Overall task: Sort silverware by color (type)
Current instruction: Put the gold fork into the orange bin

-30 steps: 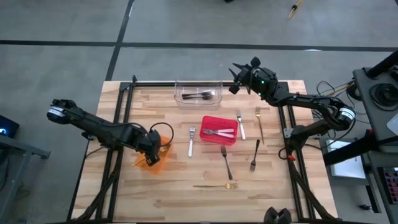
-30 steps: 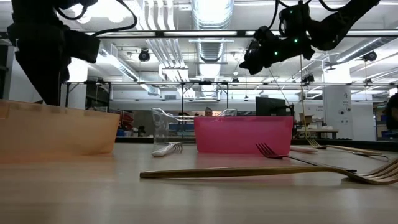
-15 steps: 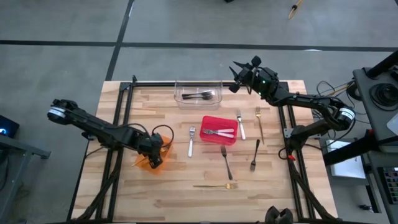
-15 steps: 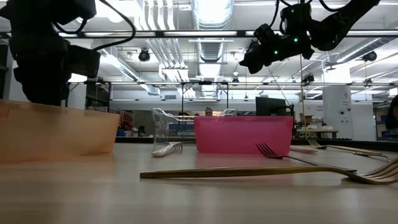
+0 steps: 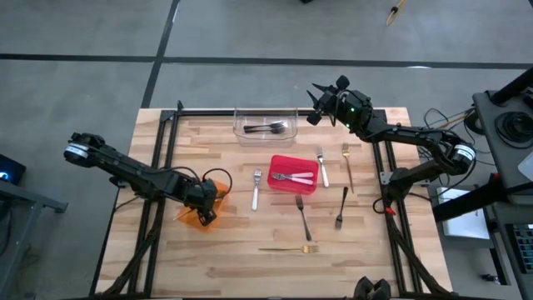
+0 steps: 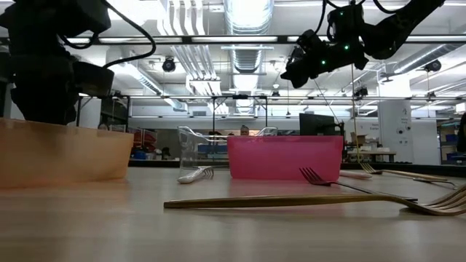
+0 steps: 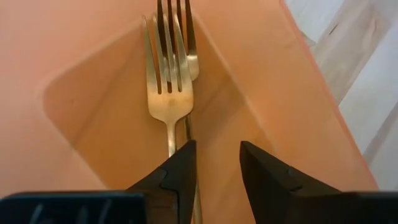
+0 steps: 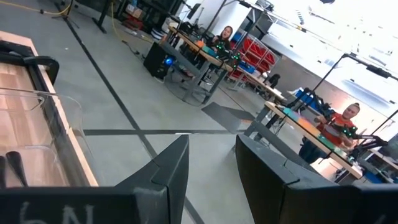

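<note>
High view: left gripper point(image 5: 205, 202) sits over the orange bin point(image 5: 196, 215) at the table's point(image 5: 216, 258) left front; since a second ago the bin has slid a little leftward and the arm has tucked lower. Right gripper point(image 5: 313, 104) hangs unmoved above the back edge, by the clear bin point(image 5: 265, 125), which holds dark forks point(image 5: 266, 127). Red bin point(image 5: 292, 174) holds silver forks point(image 5: 292, 177). Loose on the wood: silver fork point(image 5: 256, 189) and silver fork two point(image 5: 321, 166), long axes front-to-back; gold fork point(image 5: 346, 164) likewise; two black forks point(image 5: 302, 215) slightly slanted; front gold fork point(image 5: 289, 248) lying crosswise near the front edge, bare wood around it.

Low view: orange bin's near wall has drawn back toward the left edge. Front gold fork runs across, tines rightward.

Left wrist view: fingers point(image 7: 180, 174) stand apart, gripping nothing; two gold forks point(image 7: 168, 93) lie in the bin, tines pointing away from the gripper.

Right wrist view: fingers point(image 8: 166, 169) parted, empty, facing the room beyond the table.
</note>
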You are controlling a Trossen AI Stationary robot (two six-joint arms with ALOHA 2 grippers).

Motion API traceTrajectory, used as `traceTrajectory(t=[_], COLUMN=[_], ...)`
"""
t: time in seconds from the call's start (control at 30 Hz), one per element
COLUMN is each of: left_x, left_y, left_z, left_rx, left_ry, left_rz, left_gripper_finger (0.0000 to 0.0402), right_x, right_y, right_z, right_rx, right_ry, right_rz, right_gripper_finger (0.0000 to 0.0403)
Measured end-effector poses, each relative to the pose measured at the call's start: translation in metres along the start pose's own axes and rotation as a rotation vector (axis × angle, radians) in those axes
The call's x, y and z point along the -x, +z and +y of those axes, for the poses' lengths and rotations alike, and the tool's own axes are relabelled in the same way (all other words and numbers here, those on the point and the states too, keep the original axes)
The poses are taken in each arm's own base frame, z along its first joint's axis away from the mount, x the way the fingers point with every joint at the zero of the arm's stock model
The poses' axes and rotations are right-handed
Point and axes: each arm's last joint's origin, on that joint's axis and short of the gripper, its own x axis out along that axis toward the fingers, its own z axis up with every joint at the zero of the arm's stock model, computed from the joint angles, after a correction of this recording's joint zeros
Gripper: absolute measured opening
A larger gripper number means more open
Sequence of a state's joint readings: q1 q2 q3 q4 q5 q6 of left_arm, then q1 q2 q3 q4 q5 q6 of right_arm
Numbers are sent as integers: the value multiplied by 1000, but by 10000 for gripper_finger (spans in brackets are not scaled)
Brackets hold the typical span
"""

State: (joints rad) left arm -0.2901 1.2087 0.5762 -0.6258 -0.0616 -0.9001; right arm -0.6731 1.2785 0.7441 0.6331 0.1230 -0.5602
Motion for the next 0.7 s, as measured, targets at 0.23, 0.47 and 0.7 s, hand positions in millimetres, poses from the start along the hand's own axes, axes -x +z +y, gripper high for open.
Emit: traceTrajectory(t=[0.23,0.47,0.7], left_x=[15,31,23], left_y=[9,11,2], left_z=[-10,-10,0], left_rx=[-1,-32,-57], left_ry=[-11,56,65], left_rz=[-12,34,33], left_gripper_finger=[106,102,82], right_x=[0,0,0], right_y=[0,0,-1], right_z=[0,0,1], right_rx=[-8,-18,-15], right_ry=[0,0,10], right_rz=[0,0,15], right_gripper_finger=[123,123,123])
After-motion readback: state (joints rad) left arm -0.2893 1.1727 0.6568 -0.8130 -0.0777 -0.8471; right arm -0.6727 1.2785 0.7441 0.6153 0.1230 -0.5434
